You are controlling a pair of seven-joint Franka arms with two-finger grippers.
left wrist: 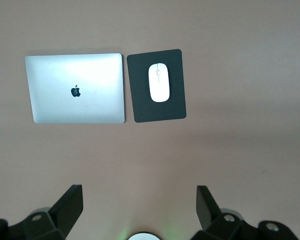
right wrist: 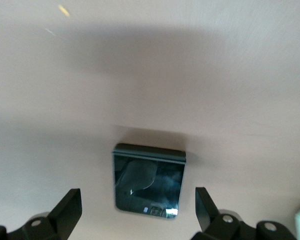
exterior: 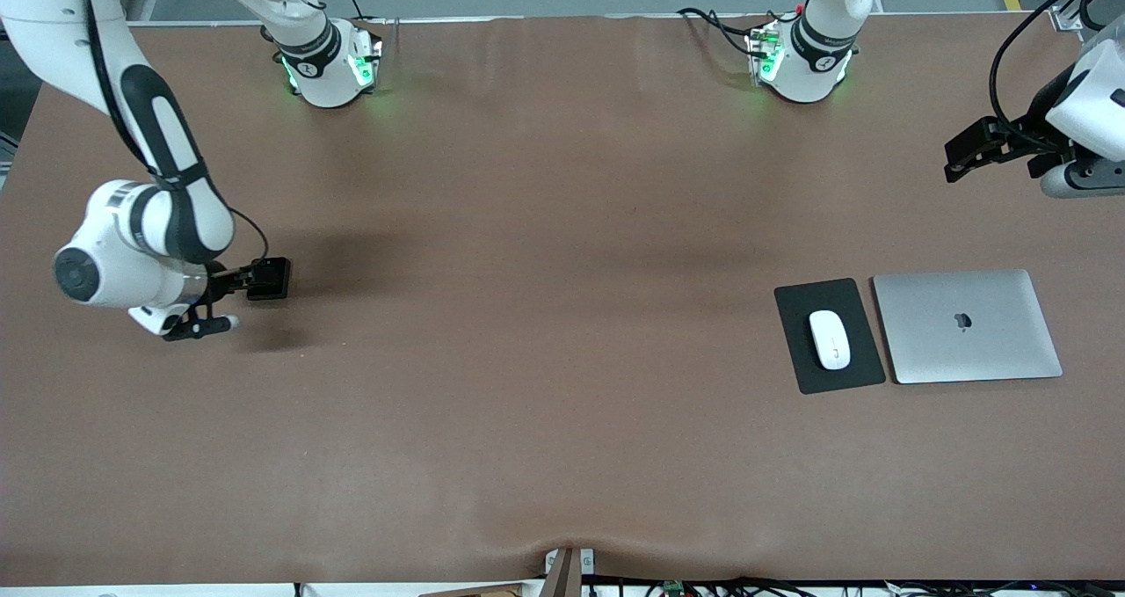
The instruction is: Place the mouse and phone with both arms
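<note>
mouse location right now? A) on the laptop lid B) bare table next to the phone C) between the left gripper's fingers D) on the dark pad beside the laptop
D: the mouse lies on the dark pad beside the closed laptop, with neither gripper touching it.

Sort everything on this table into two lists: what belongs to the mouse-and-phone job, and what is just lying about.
Job:
- mouse, lying on the pad
- phone, on the table toward the right arm's end
- right claw, open over the phone
- left claw, open, up over the table at the left arm's end

Lying about:
- laptop, closed, beside the pad
- pad, under the mouse
</note>
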